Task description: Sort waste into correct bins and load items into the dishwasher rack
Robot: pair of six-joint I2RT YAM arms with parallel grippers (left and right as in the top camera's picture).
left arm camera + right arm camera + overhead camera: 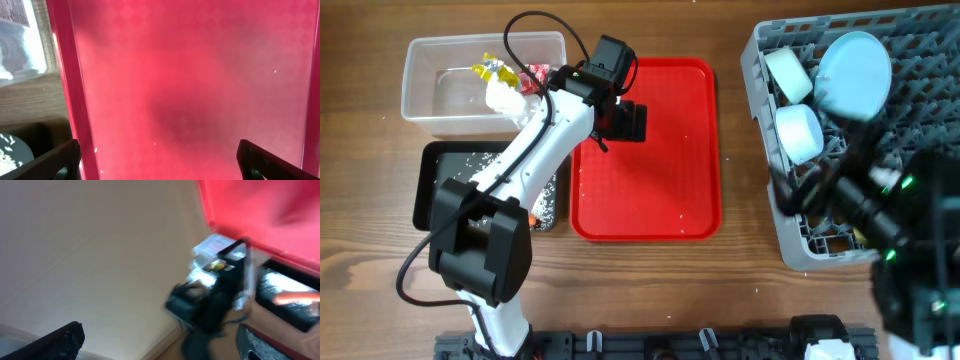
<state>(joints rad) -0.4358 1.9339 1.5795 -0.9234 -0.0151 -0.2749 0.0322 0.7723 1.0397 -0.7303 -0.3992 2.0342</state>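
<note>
Both splayed empty, left end effector (157,156) over red tray (660,195) middle, right end effector (160,340) at rack (930,95) edge

The white left arm (535,140) stretches forward, left gripper (160,160) pointing down, fingers spread wide, nothing between. The black right arm (880,200) (blurred) angles inward, right gripper (160,345) likewise spread, empty.

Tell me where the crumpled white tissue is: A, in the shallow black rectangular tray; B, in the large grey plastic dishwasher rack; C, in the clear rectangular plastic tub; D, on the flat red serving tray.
C: the overhead view shows the crumpled white tissue lying inside the clear rectangular plastic tub, next to a small yellow wrapper.
</note>
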